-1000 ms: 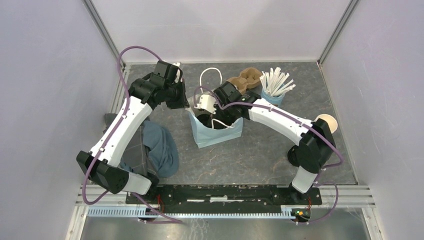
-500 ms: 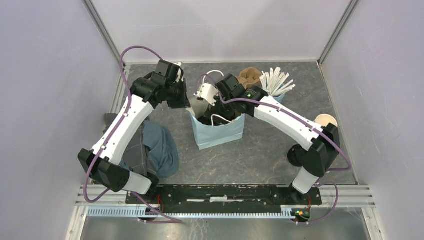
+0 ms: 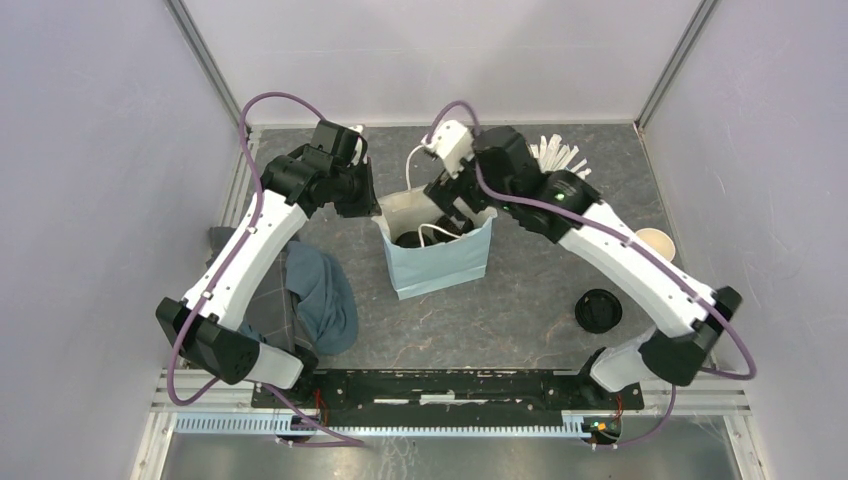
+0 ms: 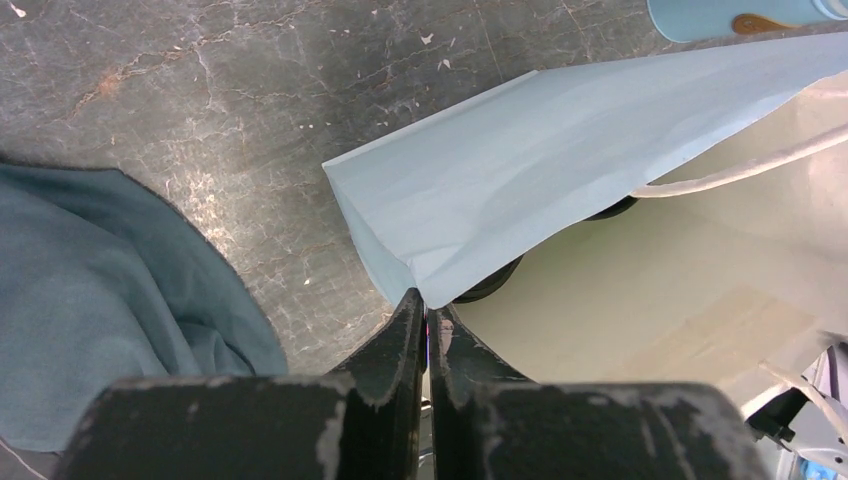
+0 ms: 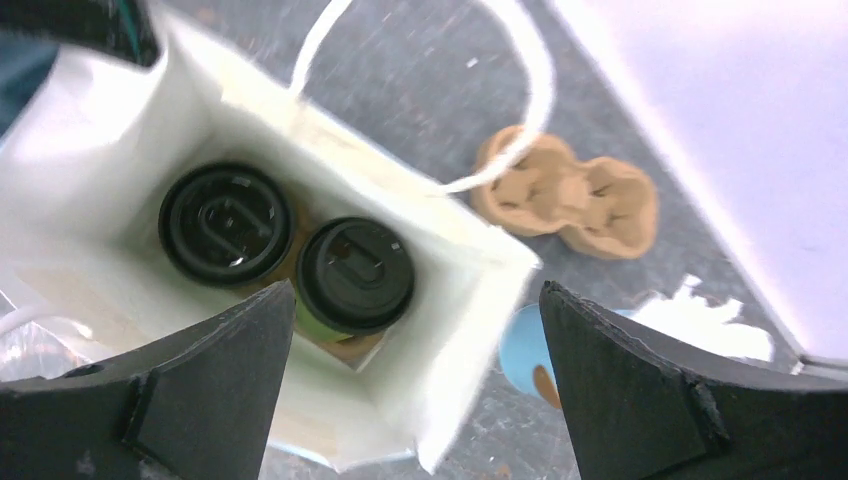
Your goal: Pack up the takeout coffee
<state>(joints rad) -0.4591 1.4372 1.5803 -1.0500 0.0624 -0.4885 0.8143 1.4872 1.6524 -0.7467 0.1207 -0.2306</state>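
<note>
black-lidded takeout coffee (image 5: 355, 275), upright in blue bag (image 3: 440, 265)

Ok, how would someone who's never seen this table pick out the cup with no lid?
From the blue paper bag mid-table, look toward the right wall, just past the right arm. The cup stands there, between the cup of white sticks farther back and a black lid nearer the front. Only it shows an open, plain cream mouth.

Inside your paper bag (image 3: 440, 265) the takeout coffee (image 5: 355, 275) stands beside another lidded cup (image 5: 228, 222). A cloth (image 3: 325, 300) lies left of the bag, a cup carrier (image 5: 565, 195) behind it, a loose lid (image 3: 598, 310) to its right.
</note>
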